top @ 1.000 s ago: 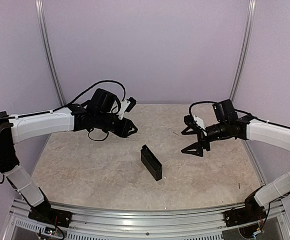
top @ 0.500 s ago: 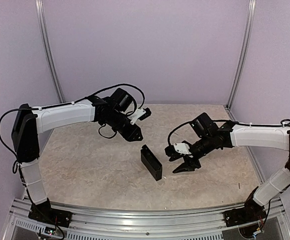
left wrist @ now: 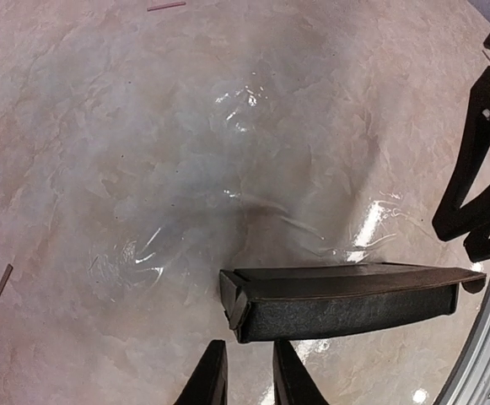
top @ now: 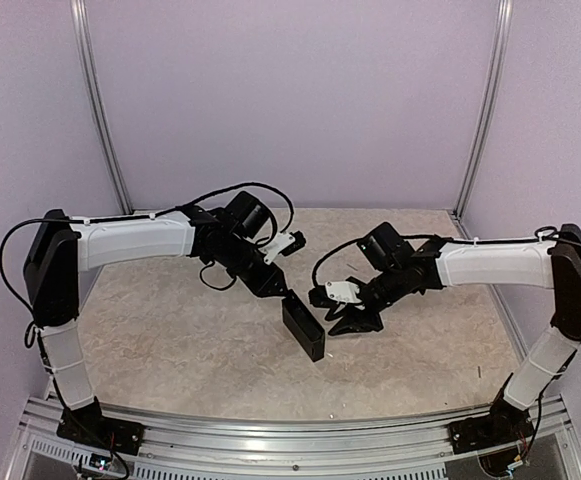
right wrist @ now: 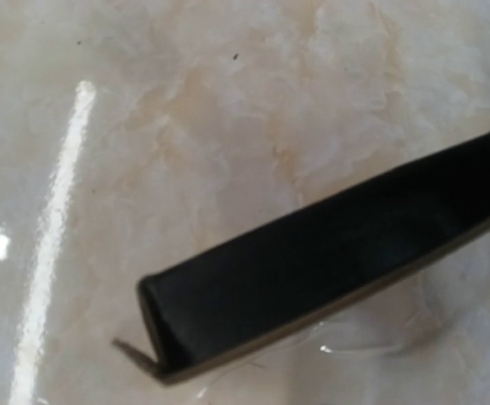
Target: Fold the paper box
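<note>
The matte black, slim rectangular paper box (top: 303, 328) lies on the marbled beige counter (top: 170, 330) about midway between the two arms, and neither arm holds it. It looks largely formed. Its long walls are up, so the job seems to be at the end-closing stage.

In the left wrist view the small end flap (left wrist: 234, 305) at the near end of the box sits slightly ajar rather than flush. In the right wrist view a thin tab (right wrist: 133, 350) juts from a lower corner onto the counter.

The left arm's fingers (left wrist: 213, 378) hover just beside that ajar end. They are parted by a narrow gap with nothing between them. From above they sit at the far end of the box, very close to it, though I cannot tell if they touch it.

The right arm's fingers (top: 353, 322) are low, just beside the box's long side. They are partly open. Their own camera shows only the box and the counter.

The step in hand appears to be lining up both arms on the box to finish its ends. The next move likely calls for the right fingers to steady the long wall. The left fingers can then press the loose flap inward and seat it squarely, without sliding or crushing the thin cardboard.
</note>
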